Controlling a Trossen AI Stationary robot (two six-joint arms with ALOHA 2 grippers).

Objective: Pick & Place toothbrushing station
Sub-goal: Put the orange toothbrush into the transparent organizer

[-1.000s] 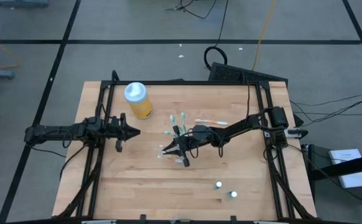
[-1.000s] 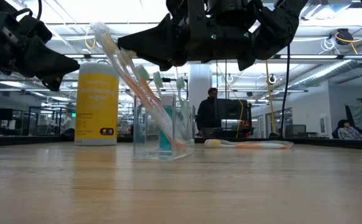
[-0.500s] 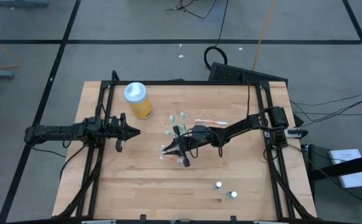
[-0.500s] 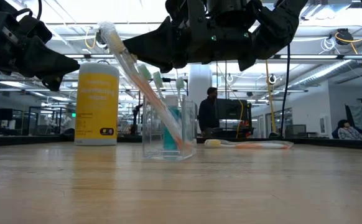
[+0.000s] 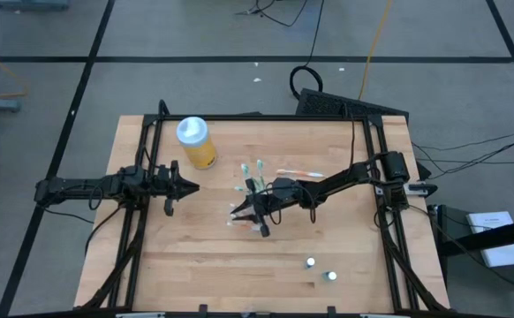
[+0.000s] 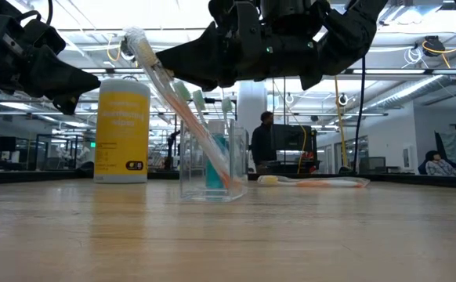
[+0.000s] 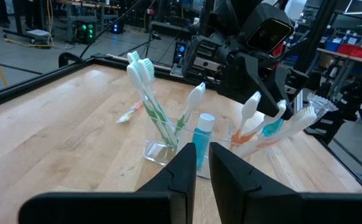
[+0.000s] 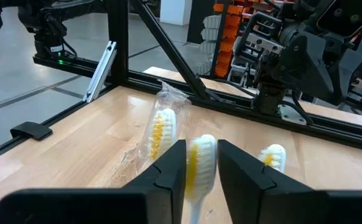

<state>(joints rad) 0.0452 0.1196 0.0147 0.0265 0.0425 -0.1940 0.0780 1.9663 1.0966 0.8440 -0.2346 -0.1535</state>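
- Right pincer: over the small clear plastic cup at mid-surface, fingers slightly apart around the head of a yellow-bristled white toothbrush; whether they clamp it cannot be told.
- Left pincer: waits well left of the cup, fingers nearly together, holding nothing.
- Cup contents: green, orange and white toothbrushes and a teal white-capped tube.
- Advice: lower the brush straight, release only once it leans on the rim.
- Yellow bottle: label print unreadable.

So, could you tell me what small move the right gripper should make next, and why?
Probably open a little wider and lift straight up. The right gripper sits over the clear cup, a brush head lies between its fingers, and that toothbrush's handle already rests inside the cup.
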